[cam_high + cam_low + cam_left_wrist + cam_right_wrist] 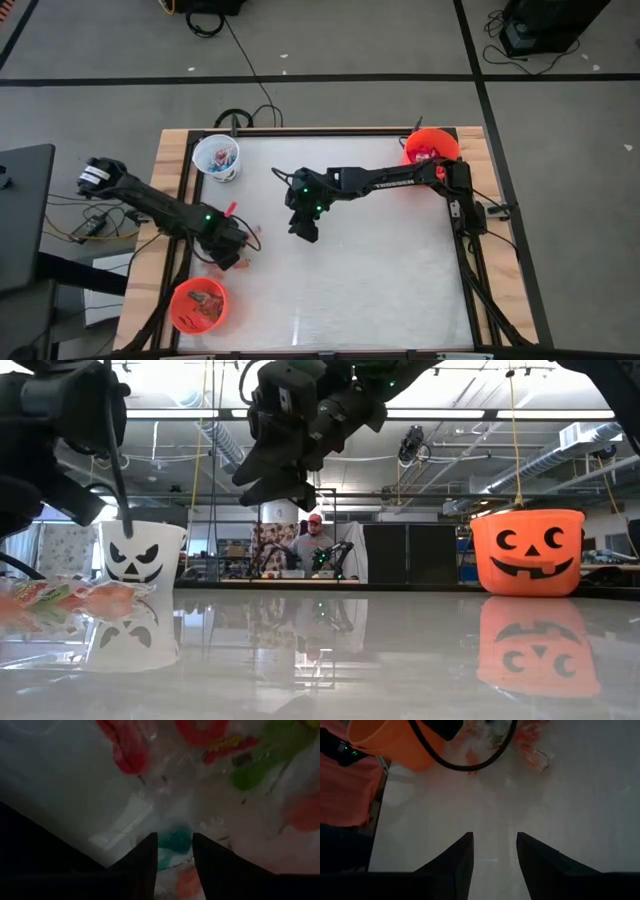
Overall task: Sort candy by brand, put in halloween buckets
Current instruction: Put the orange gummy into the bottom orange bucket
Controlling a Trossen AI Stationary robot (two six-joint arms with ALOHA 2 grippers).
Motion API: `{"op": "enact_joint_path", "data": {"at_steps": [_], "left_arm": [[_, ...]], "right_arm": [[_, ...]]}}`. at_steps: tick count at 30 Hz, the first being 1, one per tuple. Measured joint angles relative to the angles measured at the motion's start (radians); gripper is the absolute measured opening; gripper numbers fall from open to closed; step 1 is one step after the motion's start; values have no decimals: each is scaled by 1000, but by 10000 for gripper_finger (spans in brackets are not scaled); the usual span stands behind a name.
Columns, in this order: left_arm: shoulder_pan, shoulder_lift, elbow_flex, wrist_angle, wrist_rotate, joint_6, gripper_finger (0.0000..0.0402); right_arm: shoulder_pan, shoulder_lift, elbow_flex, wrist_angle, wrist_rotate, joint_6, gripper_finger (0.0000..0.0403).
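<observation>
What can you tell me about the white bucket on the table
The white bucket is a small round pail, plastic by its look, standing upright near the table's far left corner. Its front bears a black jack-o'-lantern face. Wrapped candy with blue and red showing lies inside. Neither gripper touches it; it rests only on the glossy tabletop, which mirrors it.
</observation>
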Motion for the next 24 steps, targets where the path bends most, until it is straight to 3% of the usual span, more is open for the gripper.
{"op": "enact_joint_path", "data": {"at_steps": [9,15,24], "left_arm": [[0,7,0,19,-6,-53,193],[32,-6,3,22,-81,-112,245],[181,-6,63,25,-141,-31,256]], "right_arm": [[-7,0,0,2,-3,28,160],[-8,0,0,1,-4,32,160],[-13,1,0,-23,-48,31,160]]}}
